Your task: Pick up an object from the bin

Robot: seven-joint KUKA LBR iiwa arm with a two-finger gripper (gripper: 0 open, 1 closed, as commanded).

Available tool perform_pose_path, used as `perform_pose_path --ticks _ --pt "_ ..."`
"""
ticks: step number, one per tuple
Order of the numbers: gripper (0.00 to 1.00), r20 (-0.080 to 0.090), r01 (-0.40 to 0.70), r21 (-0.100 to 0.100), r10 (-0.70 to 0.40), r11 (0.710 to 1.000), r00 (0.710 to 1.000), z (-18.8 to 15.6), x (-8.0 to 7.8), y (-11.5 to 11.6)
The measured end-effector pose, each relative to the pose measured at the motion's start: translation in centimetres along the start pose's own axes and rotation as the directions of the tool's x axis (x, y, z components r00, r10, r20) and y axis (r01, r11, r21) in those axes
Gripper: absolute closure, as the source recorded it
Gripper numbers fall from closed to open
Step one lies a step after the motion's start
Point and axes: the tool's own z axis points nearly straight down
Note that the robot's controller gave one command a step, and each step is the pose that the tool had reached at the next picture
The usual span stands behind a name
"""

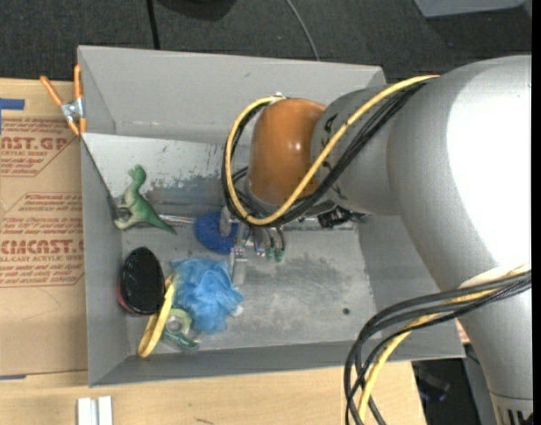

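My gripper hangs under the orange wrist cover, low over the middle of the bin floor. Just to its left lies a small dark blue rounded thing, touching or nearly touching the gripper. Below and to the left of the gripper sits a light blue mesh bath puff. I see nothing held in the gripper.
A green toy dinosaur stands by the left wall. A black round puck lies in the lower left, with a yellow curved strip and a small green piece beside it. The arm covers the bin's right side.
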Motion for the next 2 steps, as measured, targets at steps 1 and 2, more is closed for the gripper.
perform_pose_path --ticks 1,2 --pt "1.0 0.011 -0.141 -0.002 0.141 0.99 0.99 -0.15 4.42 4.16" --pt "1.0 0.011 -0.141 -0.002 0.141 0.99 0.99 -0.15 4.41 4.16"
